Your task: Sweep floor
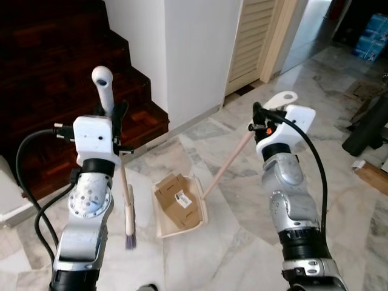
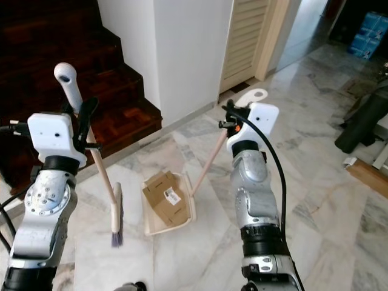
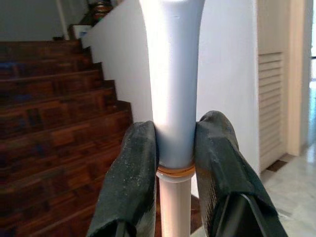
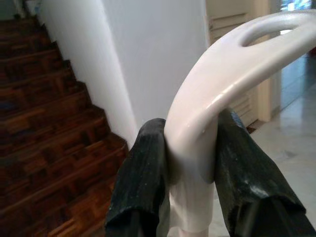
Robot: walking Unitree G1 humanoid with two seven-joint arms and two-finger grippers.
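Broom on one side, dustpan on the other

Left gripper [image 3: 174, 163] fingers clamped on the broom [image 1: 126, 200], bristles near the marble floor [image 1: 242, 236]; cardboard [image 1: 177, 200] sits in the dustpan [image 1: 200, 203]; right gripper [image 4: 190, 163] fingers squeeze its handle.

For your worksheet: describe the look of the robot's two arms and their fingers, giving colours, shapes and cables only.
Both arms are silver metal with rounded, jointed segments. The left arm has a round disc with small holes; the right arm ends below in a black ribbed collar. Each wrist carries a white, boxy block. Black cables loop from both wrists. An orange spot marks the right wrist. The fingers are long, black and matt, with a dusty sheen.
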